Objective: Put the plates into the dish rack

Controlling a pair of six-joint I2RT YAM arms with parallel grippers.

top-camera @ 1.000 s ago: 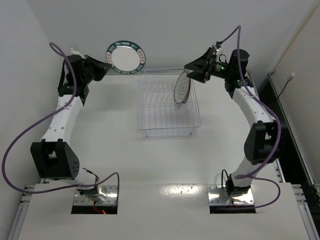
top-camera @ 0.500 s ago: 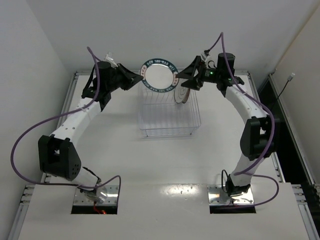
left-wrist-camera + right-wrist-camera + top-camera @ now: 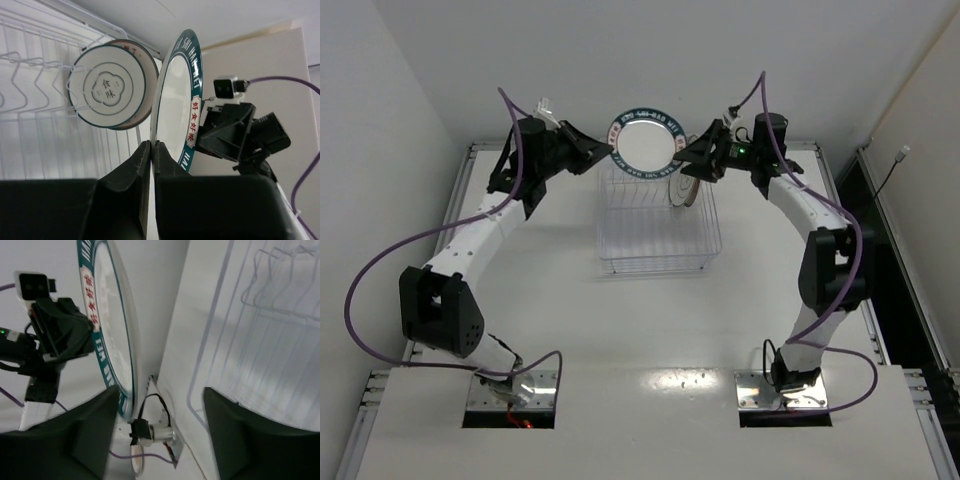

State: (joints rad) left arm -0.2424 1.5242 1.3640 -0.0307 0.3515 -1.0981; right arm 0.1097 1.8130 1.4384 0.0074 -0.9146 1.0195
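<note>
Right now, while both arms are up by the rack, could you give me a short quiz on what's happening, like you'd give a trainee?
1. True or false: the left gripper is shut on the teal-rimmed plate.
2. How many plates stand in the dish rack? A one, B two, C three.
3. Fill in: the right gripper has its jaws ____.
Key: 1 true; 2 B; 3 open.

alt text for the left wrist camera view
The left gripper, jaws shut, pinches the rim of the teal-lettered plate, nearly edge on. Behind it, the dish rack holds a white ringed plate upright with another plate behind. The right gripper sits right of the held plate.
</note>
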